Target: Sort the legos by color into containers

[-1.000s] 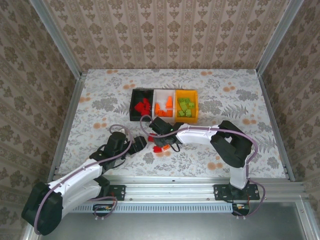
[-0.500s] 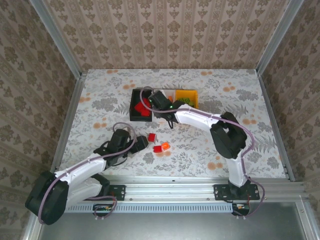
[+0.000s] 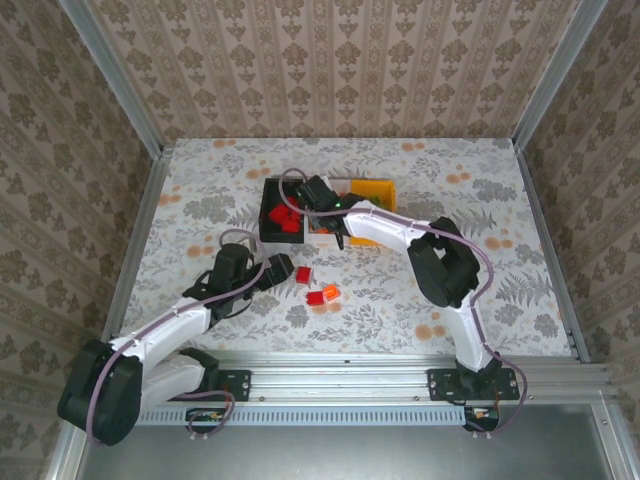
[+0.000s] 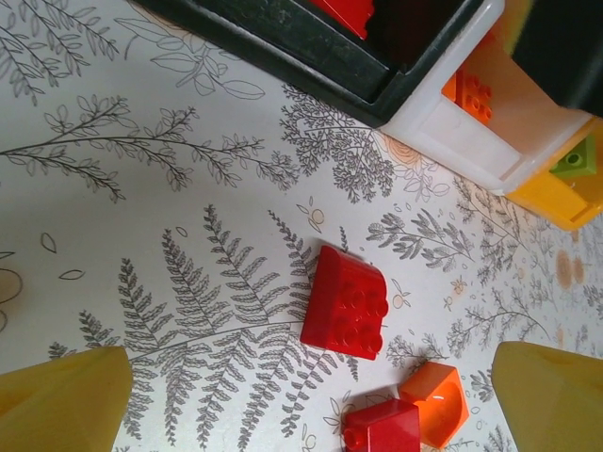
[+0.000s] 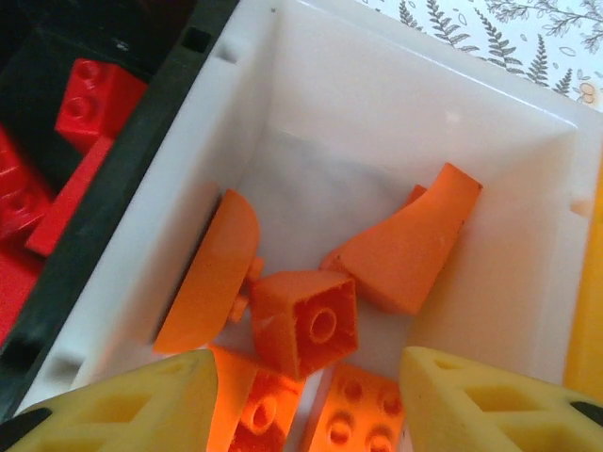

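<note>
Top external: left gripper (image 3: pixel 280 272) sits low over the table (image 3: pixel 200 180), just L of the loose pieces. In left wrist view its jaws are spread full wide w/ nothing in them, and the near red brick (image 4: pixel 346 303) lies on the table ahead, between the fingertips' lines, untouched. A second red brick (image 4: pixel 382 428) and an orange brick (image 4: pixel 435 403) lie just beyond it, touching each other. Those 3 are all that's loose on the table, as far as I can see.

Black bin (image 3: pixel 268 205) holds several red legos (image 5: pixel 94 99). Next R, the white bin (image 5: pixel 415 104) holds approx 5 orange pieces, incl. a cube brick (image 5: pixel 303 322) lying on its side.

Right gripper (image 3: pixel 325 215) hangs over the white bin. In right wrist view its jaws are partly apart and nothing looks pinched btwn them.

Far R, the orange-yellow bin (image 3: pixel 380 188) is mostly behind the arm. One green lego (image 4: pixel 577 160) shows thru its wall.

Progress, my read: mostly done. Left to do: 2 reds to black, 1 orange to white. Left gripper looks lined up for the near red
</note>
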